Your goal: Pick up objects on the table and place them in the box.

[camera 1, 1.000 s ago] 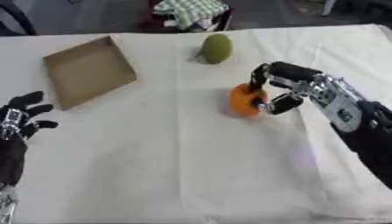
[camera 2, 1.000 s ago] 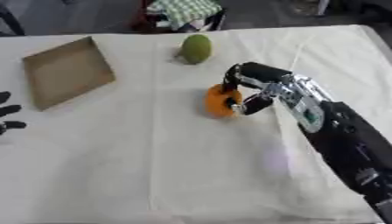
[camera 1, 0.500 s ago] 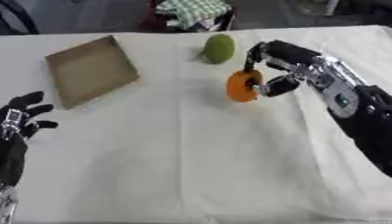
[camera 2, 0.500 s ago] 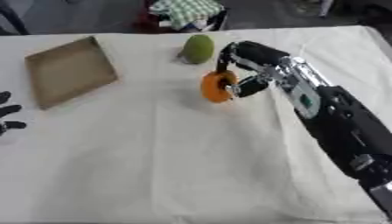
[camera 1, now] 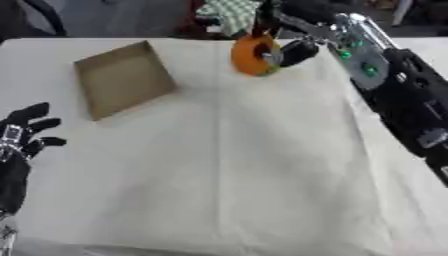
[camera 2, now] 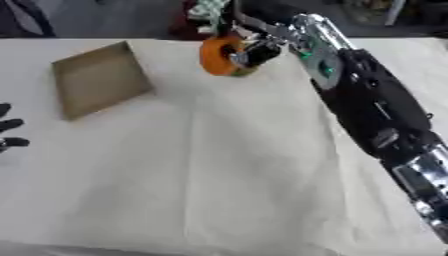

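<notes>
My right hand (camera 1: 296, 36) is shut on an orange round fruit (camera 1: 250, 55) and holds it above the table near the far edge, right of the box. The brown cardboard box (camera 1: 122, 79) lies open on the white cloth at the far left. A green fruit seen earlier is hidden behind the orange object and the hand. My left hand (camera 1: 21, 140) rests open at the lower left, fingers spread.
A white cloth (camera 1: 219, 165) covers the table. A green-and-white checked cloth (camera 1: 229, 12) lies beyond the far edge. My right forearm (camera 2: 367, 100) crosses the right side of the table.
My right hand has lifted the orange object off the cloth and carried it up and left toward the box. The camera view has also shifted.
</notes>
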Available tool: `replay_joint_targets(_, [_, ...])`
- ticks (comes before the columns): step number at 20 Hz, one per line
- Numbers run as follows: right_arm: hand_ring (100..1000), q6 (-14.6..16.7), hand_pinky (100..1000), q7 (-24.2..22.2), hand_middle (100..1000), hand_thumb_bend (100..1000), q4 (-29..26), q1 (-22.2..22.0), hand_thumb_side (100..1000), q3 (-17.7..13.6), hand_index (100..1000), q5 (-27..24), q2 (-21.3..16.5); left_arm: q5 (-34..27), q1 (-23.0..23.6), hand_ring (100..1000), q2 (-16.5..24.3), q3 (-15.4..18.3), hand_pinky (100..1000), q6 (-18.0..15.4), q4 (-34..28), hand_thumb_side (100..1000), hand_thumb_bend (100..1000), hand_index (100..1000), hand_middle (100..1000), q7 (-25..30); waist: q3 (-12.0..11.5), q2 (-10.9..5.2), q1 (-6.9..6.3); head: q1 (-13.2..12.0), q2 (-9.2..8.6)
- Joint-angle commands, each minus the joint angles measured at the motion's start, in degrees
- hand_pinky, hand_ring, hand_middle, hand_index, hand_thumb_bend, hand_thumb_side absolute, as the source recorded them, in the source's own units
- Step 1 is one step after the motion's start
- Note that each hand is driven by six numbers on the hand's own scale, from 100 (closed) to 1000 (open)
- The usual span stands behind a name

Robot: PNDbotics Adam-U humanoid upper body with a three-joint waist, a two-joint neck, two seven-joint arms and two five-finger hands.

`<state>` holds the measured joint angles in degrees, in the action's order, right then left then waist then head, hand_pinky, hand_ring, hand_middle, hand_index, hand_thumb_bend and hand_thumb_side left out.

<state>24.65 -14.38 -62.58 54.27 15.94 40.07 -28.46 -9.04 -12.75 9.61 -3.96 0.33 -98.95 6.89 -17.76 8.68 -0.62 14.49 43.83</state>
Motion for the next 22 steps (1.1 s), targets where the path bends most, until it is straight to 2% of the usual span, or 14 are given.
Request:
replay_joint_targets(1, [666, -0.2, 655, 1.0, 523, 100, 3.2, 2.8, 100, -2.2, 393, 2.0, 1.1, -0.7, -1.9, 755, -0.4, -1.0, 603, 0.1, -1.3, 701, 100, 724, 798, 1.2, -1.8, -0.4, -0.29, 2.9, 0.22])
replay_joint_targets(3, [665, -0.3, 651, 1.9, 520, 100, 4.9, 3.5, 100, -3.0, 393, 3.2, 1.4, -0.9, -2.8, 755, -0.9, -1.5, 603, 0.2, -1.5, 696, 100, 724, 798, 1.7, -3.8, -0.06, -0.38, 4.5, -0.19])
replay_joint_targets(7, [666, -1.5, 648, 4.6, 521, 100, 8.4, 4.8, 100, -5.1, 395, 6.0, 1.9, -1.7, -5.6, 755, -2.4, -3.1, 603, 0.4, -2.3, 689, 100, 724, 797, 3.2, -10.8, 1.18, -0.14, 10.4, -2.35])
replay_joint_targets(11, [666, -2.3, 645, 6.4, 521, 100, 10.8, 5.4, 100, -6.6, 395, 8.3, 2.0, -2.5, -8.1, 754, -3.7, -4.5, 604, 0.8, -3.2, 683, 100, 724, 797, 4.6, -16.6, 2.33, 0.38, 16.0, -4.5])
replay_joint_targets(16, [672, -3.1, 645, 9.0, 528, 100, 14.1, 6.2, 100, -7.5, 406, 12.7, 4.2, -3.1, -9.6, 755, -4.6, -5.4, 604, 1.2, -3.7, 685, 100, 724, 797, 5.6, -20.3, 3.91, 0.99, 20.2, -5.83])
replay_joint_targets(19, [679, -4.2, 646, 11.8, 541, 100, 17.3, 6.4, 100, -8.6, 428, 16.9, 5.6, -3.3, -10.3, 755, -5.0, -5.9, 604, 1.4, -3.9, 686, 100, 724, 797, 6.1, -21.4, 4.65, 1.2, 21.4, -6.11])
replay_joint_targets(20, [687, -5.0, 650, 13.3, 553, 100, 18.3, 6.6, 100, -9.1, 476, 18.3, 6.0, -3.4, -10.4, 755, -5.1, -6.0, 604, 1.4, -3.9, 686, 100, 724, 797, 6.3, -21.6, 4.82, 1.23, 21.5, -6.14])
replay_joint_targets(21, [699, -5.6, 654, 15.0, 572, 100, 18.9, 6.7, 120, -9.3, 569, 19.7, 6.4, -3.4, -10.5, 755, -5.1, -6.0, 604, 1.5, -3.9, 686, 100, 724, 797, 6.3, -21.6, 4.96, 1.25, 21.5, -6.14])
replay_joint_targets(22, [732, -5.9, 676, 16.4, 629, 154, 19.2, 6.9, 207, -9.3, 729, 21.0, 6.6, -3.4, -10.6, 755, -5.1, -6.1, 604, 1.5, -3.9, 686, 100, 724, 797, 6.4, -21.6, 5.06, 1.31, 21.5, -6.14])
